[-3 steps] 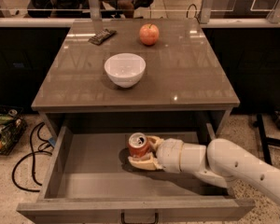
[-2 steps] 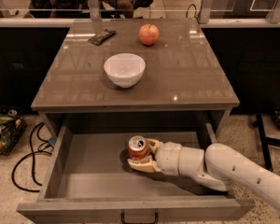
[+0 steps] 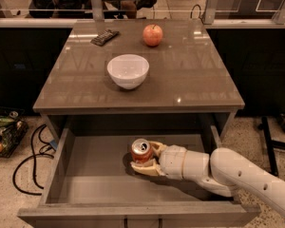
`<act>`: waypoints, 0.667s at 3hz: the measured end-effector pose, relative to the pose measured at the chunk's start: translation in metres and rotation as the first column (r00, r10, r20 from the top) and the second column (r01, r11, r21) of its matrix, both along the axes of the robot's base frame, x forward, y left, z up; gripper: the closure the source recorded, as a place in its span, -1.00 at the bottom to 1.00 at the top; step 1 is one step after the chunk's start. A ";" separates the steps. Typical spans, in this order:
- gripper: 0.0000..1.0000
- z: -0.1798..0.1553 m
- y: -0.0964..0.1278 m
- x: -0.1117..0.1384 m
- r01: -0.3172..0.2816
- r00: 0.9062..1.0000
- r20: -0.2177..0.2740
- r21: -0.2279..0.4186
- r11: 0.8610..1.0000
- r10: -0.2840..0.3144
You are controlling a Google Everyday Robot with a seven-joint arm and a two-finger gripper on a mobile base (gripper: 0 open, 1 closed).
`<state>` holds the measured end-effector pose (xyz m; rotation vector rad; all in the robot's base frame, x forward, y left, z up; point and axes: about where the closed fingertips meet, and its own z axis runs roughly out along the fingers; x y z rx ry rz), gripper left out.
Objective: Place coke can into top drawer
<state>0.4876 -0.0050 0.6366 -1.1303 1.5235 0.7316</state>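
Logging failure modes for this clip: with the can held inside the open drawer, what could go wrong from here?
1. The gripper is opening around the coke can, which stands upright inside the top drawer. Pulling back before opening fully could drag the can and tip it.
2. Whether the can's base touches the drawer floor is unclear. If released above the floor, the can might topple and roll.

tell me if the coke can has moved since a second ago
No. The coke can stays at the same spot in the top drawer, below the white bowl, gripper opening around it.
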 end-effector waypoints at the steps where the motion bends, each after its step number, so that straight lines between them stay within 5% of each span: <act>1: 0.21 0.000 0.002 0.000 -0.004 1.000 0.000 0.001 1.000 0.004; 2: -0.26 0.001 0.004 -0.001 -0.007 1.000 0.000 0.002 1.000 0.007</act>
